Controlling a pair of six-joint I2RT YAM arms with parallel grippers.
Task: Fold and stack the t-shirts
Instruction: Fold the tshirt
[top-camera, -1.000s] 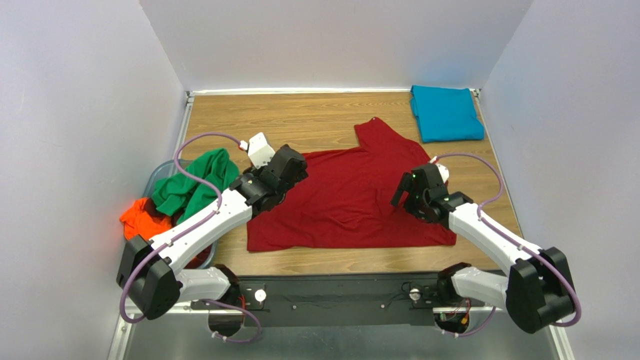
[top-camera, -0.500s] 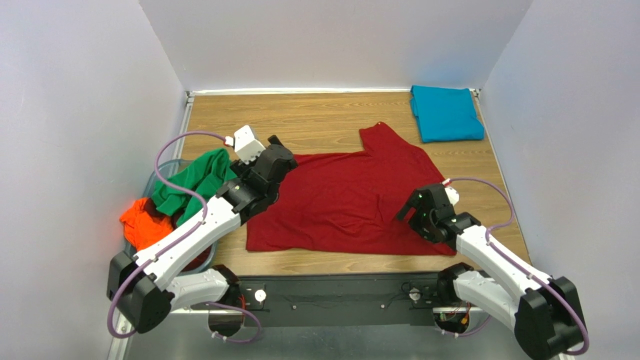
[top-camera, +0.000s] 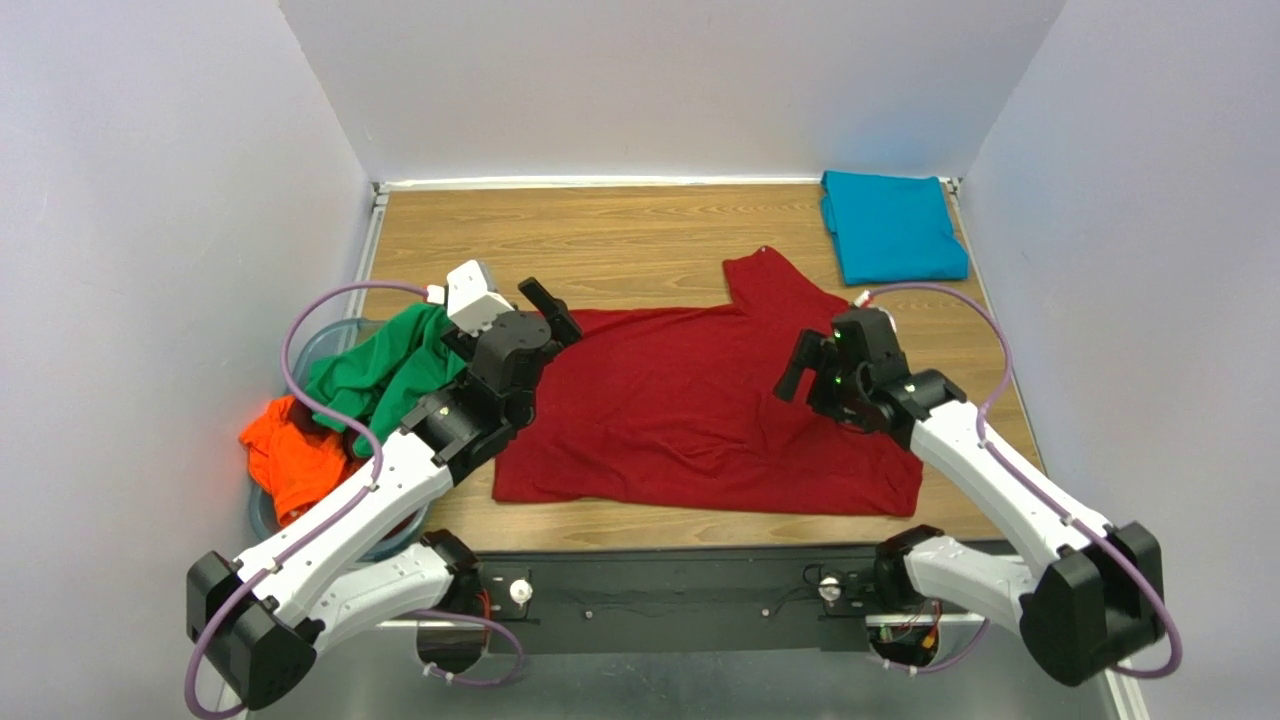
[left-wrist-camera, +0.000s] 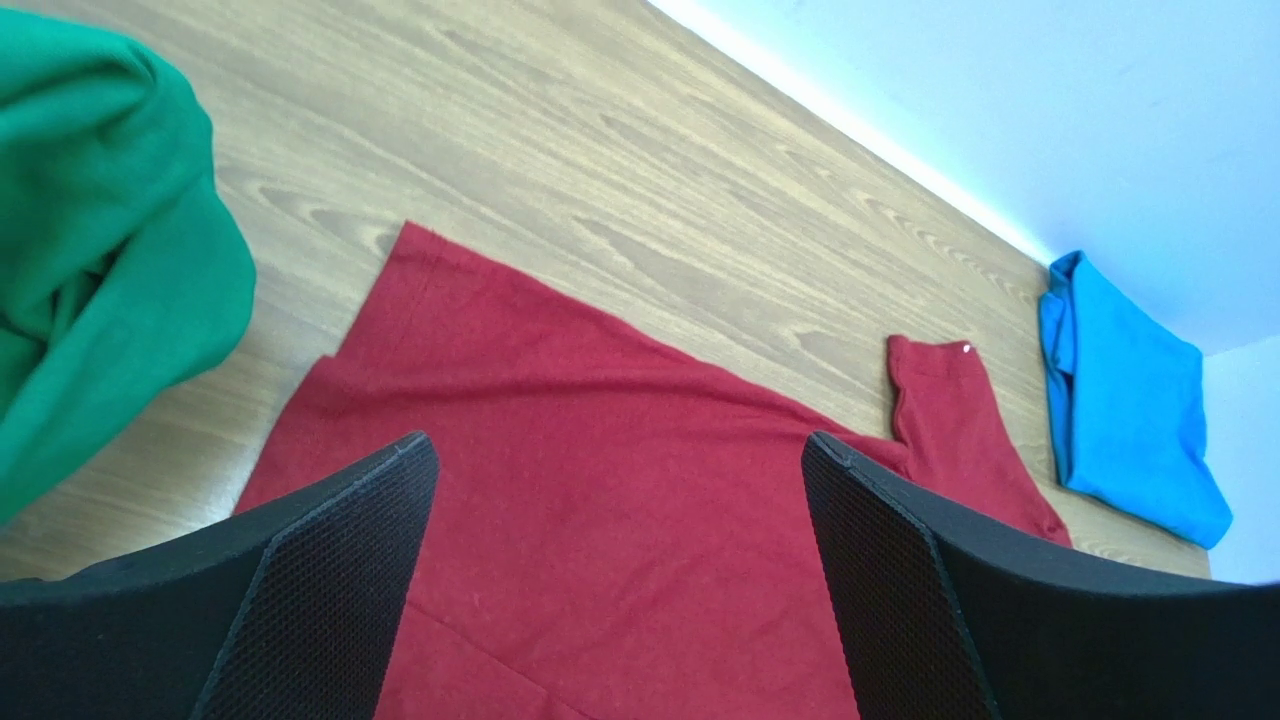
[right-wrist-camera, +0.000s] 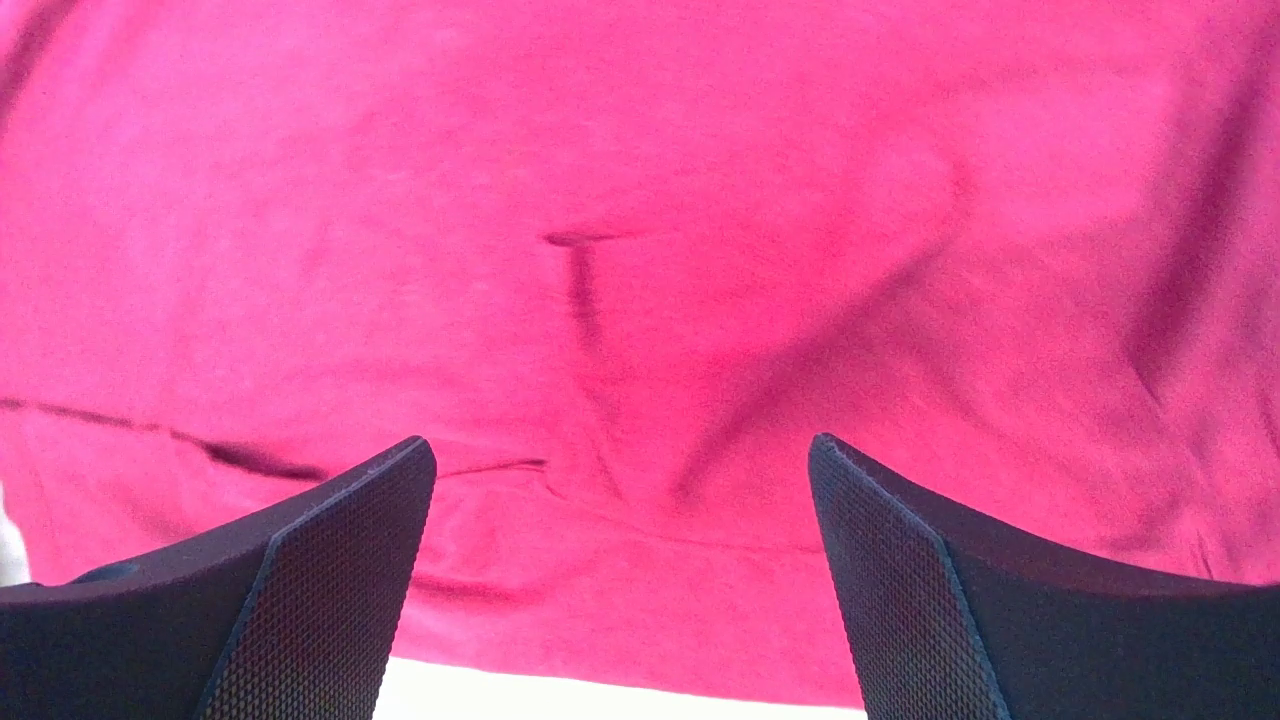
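Note:
A dark red t-shirt (top-camera: 691, 413) lies spread flat in the middle of the wooden table, one sleeve (top-camera: 774, 278) pointing toward the back. My left gripper (top-camera: 544, 318) hovers open over its back left corner, and the left wrist view shows red cloth (left-wrist-camera: 631, 495) between the empty jaws (left-wrist-camera: 616, 450). My right gripper (top-camera: 796, 368) stands open above the shirt's right side, with only red cloth (right-wrist-camera: 646, 225) under its jaws (right-wrist-camera: 619, 447). A folded teal-blue t-shirt (top-camera: 891, 225) (left-wrist-camera: 1127, 405) lies at the back right corner. Green (top-camera: 394, 368) (left-wrist-camera: 90, 255) and orange (top-camera: 289, 450) t-shirts are heaped at the left.
The green and orange shirts spill out of a clear round bin (top-camera: 305, 353) at the table's left edge. White walls close in the table on the left, back and right. Bare wood (top-camera: 601, 240) shows behind the red shirt.
My left gripper has drawn back leftward over the shirt's upper left area. My right gripper dipped toward the near edge, then returned up over the shirt's right side. Both stayed open.

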